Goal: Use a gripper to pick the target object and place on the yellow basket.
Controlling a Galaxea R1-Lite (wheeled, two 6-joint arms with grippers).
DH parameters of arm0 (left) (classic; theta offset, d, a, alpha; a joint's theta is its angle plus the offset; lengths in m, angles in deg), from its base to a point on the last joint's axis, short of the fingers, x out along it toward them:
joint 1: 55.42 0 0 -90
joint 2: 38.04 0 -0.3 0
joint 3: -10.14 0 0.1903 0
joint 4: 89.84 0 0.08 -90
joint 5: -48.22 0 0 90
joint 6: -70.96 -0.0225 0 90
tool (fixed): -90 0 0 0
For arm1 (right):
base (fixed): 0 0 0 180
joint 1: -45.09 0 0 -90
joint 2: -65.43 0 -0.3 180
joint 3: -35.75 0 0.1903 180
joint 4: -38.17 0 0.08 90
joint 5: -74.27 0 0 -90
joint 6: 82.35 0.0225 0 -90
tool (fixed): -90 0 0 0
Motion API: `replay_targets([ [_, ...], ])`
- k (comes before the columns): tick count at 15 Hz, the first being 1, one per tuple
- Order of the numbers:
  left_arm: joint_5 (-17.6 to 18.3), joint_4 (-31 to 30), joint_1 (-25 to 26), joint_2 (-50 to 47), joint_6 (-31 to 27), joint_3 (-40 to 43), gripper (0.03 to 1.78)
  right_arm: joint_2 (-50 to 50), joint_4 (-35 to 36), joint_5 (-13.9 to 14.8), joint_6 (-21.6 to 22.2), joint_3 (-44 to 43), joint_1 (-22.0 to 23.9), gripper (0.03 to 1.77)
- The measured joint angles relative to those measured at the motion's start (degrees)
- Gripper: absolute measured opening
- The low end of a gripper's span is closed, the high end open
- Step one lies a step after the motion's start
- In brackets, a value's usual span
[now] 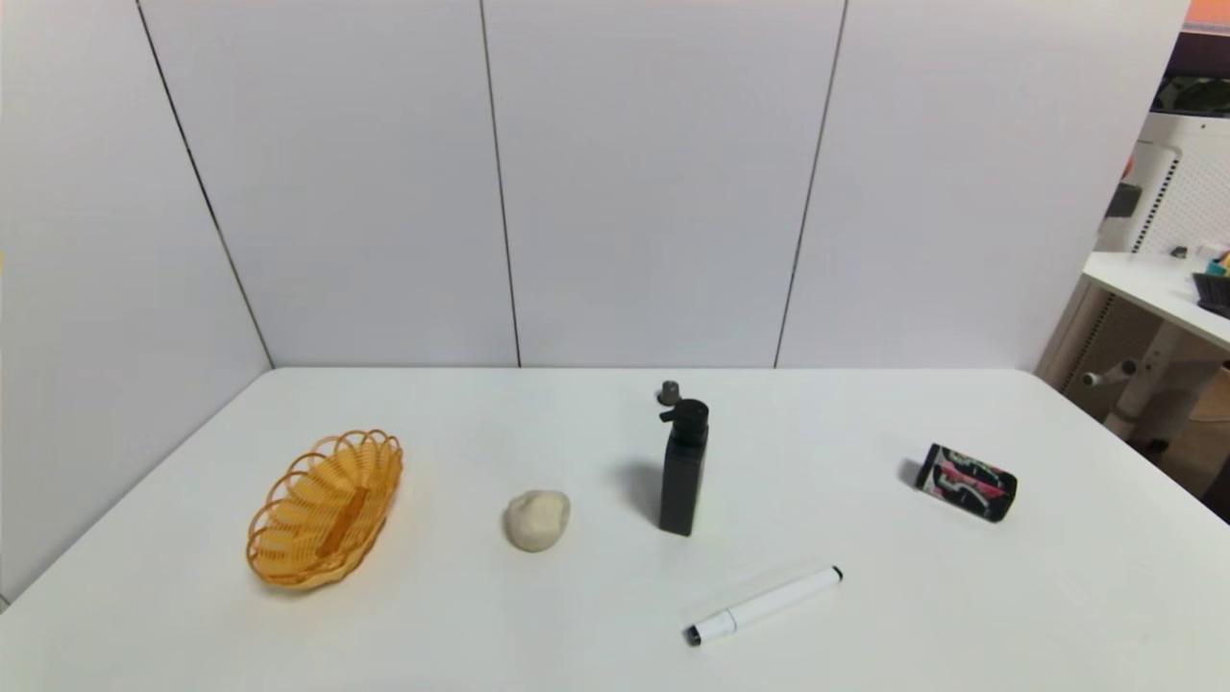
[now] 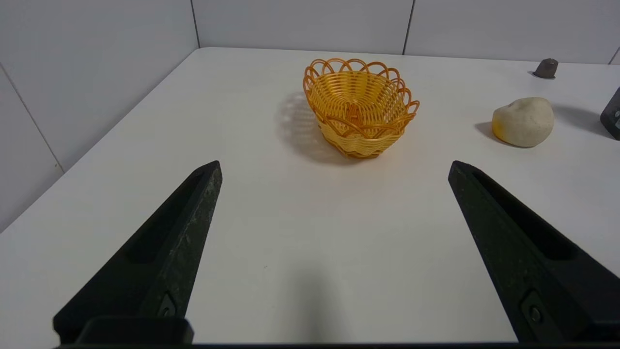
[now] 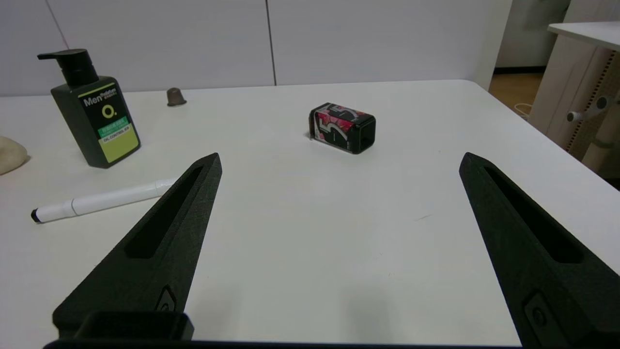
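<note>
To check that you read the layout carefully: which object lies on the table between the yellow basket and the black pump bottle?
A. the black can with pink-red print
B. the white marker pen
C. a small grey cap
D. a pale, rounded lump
D: in the head view the pale lump sits between the yellow basket and the upright pump bottle.

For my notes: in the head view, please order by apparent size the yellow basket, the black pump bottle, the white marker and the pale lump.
1. yellow basket
2. black pump bottle and white marker: similar length, and the marker lies nearer the camera, so unranked
3. pale lump
</note>
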State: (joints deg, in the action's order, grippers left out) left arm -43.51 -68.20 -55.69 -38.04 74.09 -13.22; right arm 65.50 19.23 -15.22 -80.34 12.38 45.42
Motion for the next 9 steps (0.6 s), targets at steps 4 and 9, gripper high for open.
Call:
replay_targets([
  [4, -0.1, -0.1, 0.0, 0.0, 0.3, 0.0, 1.69, 0.0, 0.0, 0.0, 0.0, 0.0, 0.0, 1.69],
  [9, 0.2, 0.8, -0.7, 9.4, 0.0, -6.2, 1.69, 0.0, 0.0, 0.0, 0.0, 0.0, 0.0, 1.69],
])
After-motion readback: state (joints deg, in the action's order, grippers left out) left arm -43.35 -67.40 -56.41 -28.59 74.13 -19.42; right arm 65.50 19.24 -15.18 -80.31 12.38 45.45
